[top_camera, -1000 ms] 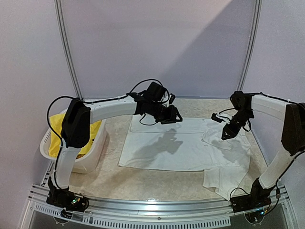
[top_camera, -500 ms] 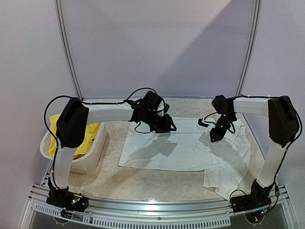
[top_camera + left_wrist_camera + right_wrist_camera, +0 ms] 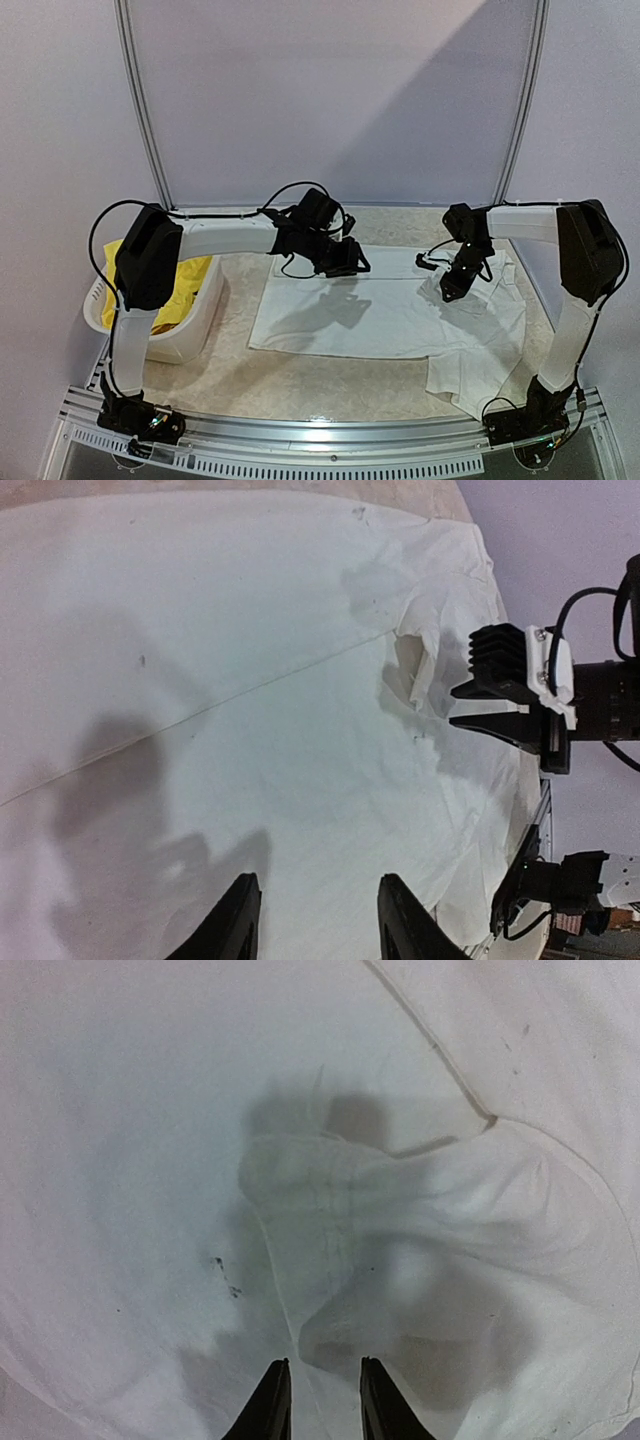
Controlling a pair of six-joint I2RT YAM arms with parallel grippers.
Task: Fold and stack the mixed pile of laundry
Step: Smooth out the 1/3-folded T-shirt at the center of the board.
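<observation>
Shifting left in the last second, right gripper [image 3: 318,1400] hangs narrowly parted over the rumpled sleeve [image 3: 340,1220] of the white T-shirt [image 3: 380,315] spread mid-scene, left gripper [image 3: 315,920] parted, empty: sleeve fold judged imminent

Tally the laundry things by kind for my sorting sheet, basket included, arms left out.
white T-shirt, spread flat: 1
yellow garment: 1
white basket holding the yellow one: 1
Total: 3
</observation>
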